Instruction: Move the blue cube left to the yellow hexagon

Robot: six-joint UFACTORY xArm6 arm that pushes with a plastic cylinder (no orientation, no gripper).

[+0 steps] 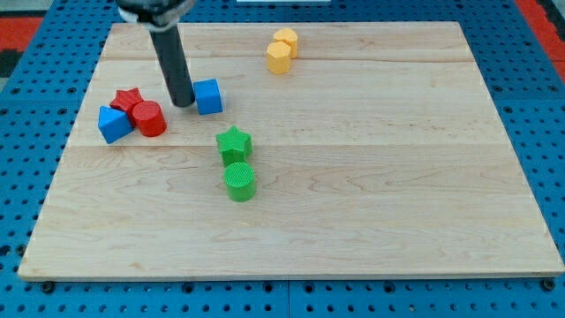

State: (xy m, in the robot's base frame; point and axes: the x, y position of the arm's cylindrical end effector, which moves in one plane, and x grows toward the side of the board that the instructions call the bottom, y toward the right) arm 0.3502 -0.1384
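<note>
The blue cube [208, 96] sits on the wooden board [353, 177] in the upper left part. My tip [183, 103] stands right against the cube's left side, touching or almost touching it. The yellow hexagon [279, 58] lies near the view's top, up and to the right of the cube. A second yellow block [287, 40] touches it from above.
A red star [127, 99], a red cylinder [149, 118] and a blue triangular block [113, 124] cluster to the left of my tip. A green star [234, 144] and a green cylinder [239, 182] sit below the cube.
</note>
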